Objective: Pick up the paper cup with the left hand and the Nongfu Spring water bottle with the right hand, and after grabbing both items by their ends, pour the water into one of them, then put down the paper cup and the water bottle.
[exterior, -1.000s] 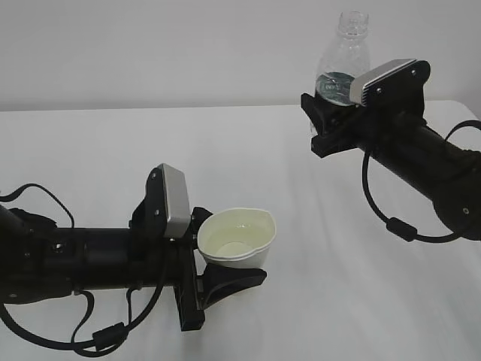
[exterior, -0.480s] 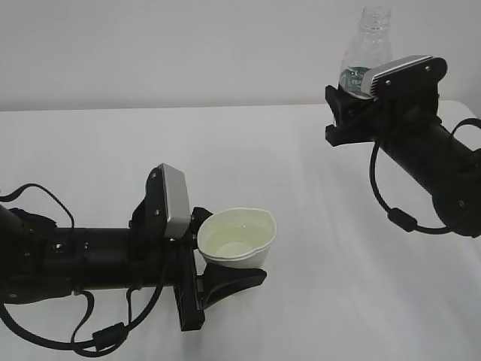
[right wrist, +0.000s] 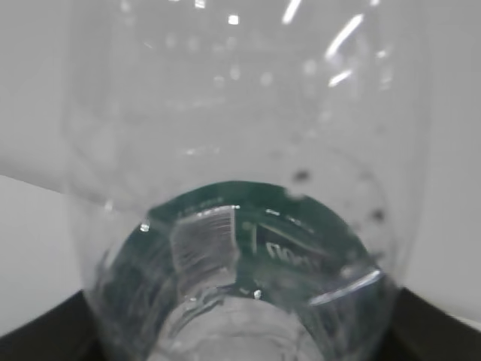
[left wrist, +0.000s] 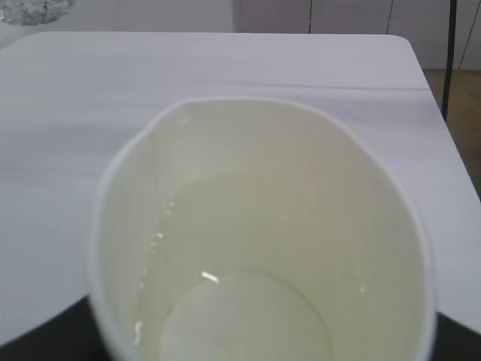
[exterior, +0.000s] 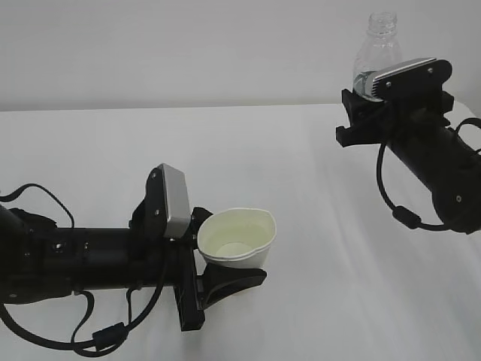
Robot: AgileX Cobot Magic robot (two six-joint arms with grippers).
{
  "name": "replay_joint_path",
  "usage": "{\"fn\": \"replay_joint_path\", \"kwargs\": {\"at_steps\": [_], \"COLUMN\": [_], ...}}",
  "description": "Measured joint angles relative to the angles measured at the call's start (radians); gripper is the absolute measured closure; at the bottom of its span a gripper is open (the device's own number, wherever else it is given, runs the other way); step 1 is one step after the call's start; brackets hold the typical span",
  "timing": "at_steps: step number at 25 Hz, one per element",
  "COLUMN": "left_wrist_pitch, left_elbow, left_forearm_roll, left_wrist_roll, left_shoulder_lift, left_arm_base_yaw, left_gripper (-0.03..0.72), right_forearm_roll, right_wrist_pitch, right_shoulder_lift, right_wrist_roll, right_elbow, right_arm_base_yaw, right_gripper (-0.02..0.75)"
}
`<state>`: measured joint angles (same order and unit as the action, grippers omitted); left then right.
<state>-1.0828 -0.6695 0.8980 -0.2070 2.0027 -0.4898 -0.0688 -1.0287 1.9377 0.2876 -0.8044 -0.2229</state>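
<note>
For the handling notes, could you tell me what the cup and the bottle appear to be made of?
The paper cup looks like thin white paper, matte outside with a faintly glossy cream lining; its rim is squeezed out of round. The Nongfu Spring water bottle looks like clear, glossy thin plastic: see-through, with bright highlights and a threaded neck.

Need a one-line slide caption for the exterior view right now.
Left gripper holds the water-filled paper cup; right gripper holds the bottle upright, apart.

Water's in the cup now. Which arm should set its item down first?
Left, probably. Its gripper holds the cup low, close to the table; the right gripper holds the bottle high.
</note>
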Motion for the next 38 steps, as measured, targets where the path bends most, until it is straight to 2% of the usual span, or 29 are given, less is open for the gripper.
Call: {"fn": "replay_joint_path", "kwargs": {"at_steps": [6, 21, 31, 38], "left_wrist_pitch": [0.0, 0.0, 0.0, 0.0], "left_elbow": [0.0, 0.0, 0.0, 0.0], "left_forearm_roll": [0.0, 0.0, 0.0, 0.0], "left_wrist_roll": [0.0, 0.0, 0.0, 0.0], "left_shoulder_lift": [0.0, 0.0, 0.0, 0.0], "left_arm_base_yaw": [0.0, 0.0, 0.0, 0.0], "left_gripper": [0.241, 0.241, 0.241, 0.241], "right_forearm_roll": [-0.031, -0.037, -0.035, -0.022], "right_wrist_pitch": [0.0, 0.014, 0.015, 0.015], "right_shoulder_lift": [0.0, 0.0, 0.0, 0.0], "right_wrist_roll": [0.011, 0.013, -0.001, -0.009], "right_elbow": [0.0, 0.0, 0.0, 0.0], "right_arm_base_yaw": [0.008, 0.107, 0.141, 0.203], "right_gripper": [0.269, 0.269, 0.269, 0.269]}}
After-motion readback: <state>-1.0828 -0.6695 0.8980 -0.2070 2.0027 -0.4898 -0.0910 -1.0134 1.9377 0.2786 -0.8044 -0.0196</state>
